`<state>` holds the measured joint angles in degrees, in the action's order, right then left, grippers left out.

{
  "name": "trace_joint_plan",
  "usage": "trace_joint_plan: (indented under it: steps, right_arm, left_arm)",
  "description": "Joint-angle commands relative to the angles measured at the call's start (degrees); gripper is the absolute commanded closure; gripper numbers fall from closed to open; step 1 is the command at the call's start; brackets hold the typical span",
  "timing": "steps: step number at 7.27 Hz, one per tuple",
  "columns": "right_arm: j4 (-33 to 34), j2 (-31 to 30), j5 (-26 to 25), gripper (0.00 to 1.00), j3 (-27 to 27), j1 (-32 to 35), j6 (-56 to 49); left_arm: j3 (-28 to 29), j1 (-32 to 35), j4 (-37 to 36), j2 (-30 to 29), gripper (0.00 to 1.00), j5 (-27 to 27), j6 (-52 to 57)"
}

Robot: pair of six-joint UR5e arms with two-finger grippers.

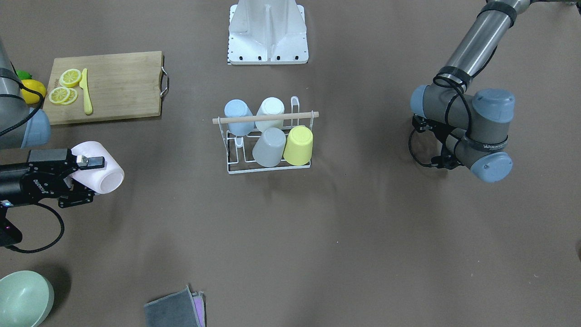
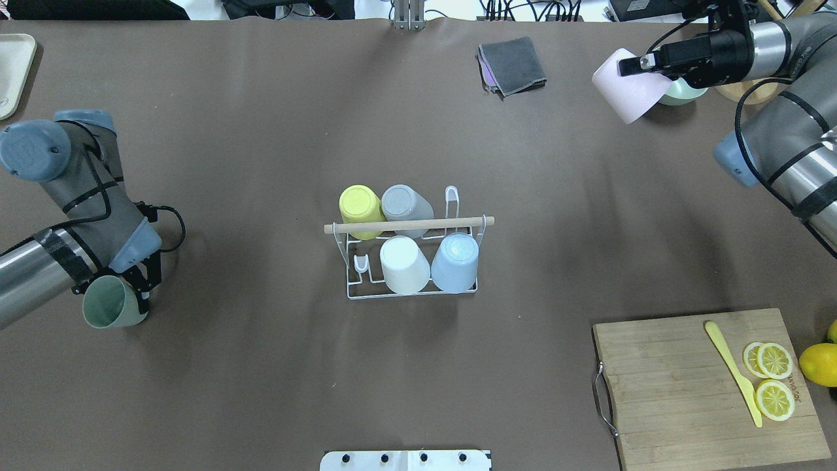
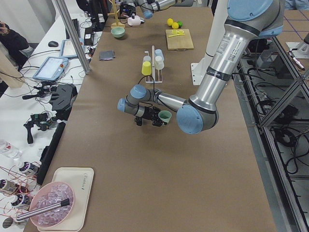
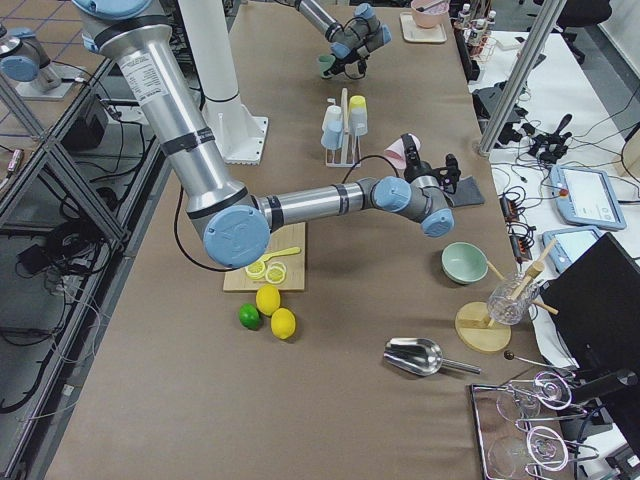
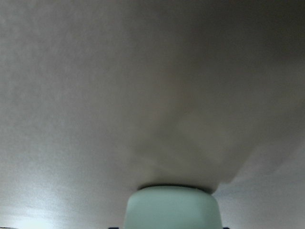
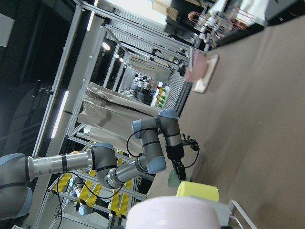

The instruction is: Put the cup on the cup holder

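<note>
Overhead exterior view has the right gripper (image 2: 637,65) clamped on the wall of a tilted pink cup (image 2: 628,88), aloft at the far right of the table (image 2: 261,379). From it the cup holder (image 2: 409,224) stands well off to the left and nearer, at centre, its far-right prong (image 2: 451,196) bare. The left gripper (image 2: 134,291) pinches a green cup (image 2: 108,304), well left of the holder.

Overhead, the left gripper (image 2: 136,296) is largely hidden beneath its wrist (image 2: 124,245); the green cup (image 5: 172,208) between its fingers is cropped by the wrist view's lower edge. The pink cup (image 2: 630,88) covers the far finger of the right gripper (image 2: 637,75).
</note>
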<state>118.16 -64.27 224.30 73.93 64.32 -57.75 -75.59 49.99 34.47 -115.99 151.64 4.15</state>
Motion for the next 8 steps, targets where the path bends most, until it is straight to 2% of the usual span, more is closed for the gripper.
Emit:
trace_joint_plan:
  steps: [1,2,3,4,5,6,8]
  right_arm:
    - [-3.1,-0.2,7.4,0.96,0.2,-1.5,-17.7]
    - [-3.9,-0.2,8.4,0.95,0.0,-3.6,-27.1]
    - [-4.0,-0.4,13.1,0.95,-0.3,-7.7,-41.1]
    - [-4.3,-0.4,17.2,0.95,0.2,-10.9,-50.7]
    - [-5.7,-0.2,19.2,0.93,0.5,-11.2,-57.1]
    - [-9.7,-0.1,20.0,0.93,0.6,-11.7,-61.9]
    - [-15.7,-0.1,22.0,0.93,0.5,-14.2,-69.8]
  left_arm:
    - [-0.4,5.7,0.5,-0.6,1.0,0.5,0.2]
    - [-1.5,9.6,0.9,-1.6,1.0,0.5,0.2]
    - [-3.5,13.3,1.6,-2.1,1.0,0.4,0.2]
    - [-5.0,16.8,5.7,-2.2,1.0,0.6,-0.3]
    - [-5.0,19.6,11.6,-2.4,1.0,0.6,-2.1]
    - [-5.0,22.1,20.2,-2.5,1.0,0.6,-6.5]
    - [-5.0,25.6,44.2,-3.0,1.0,-0.1,-24.2]
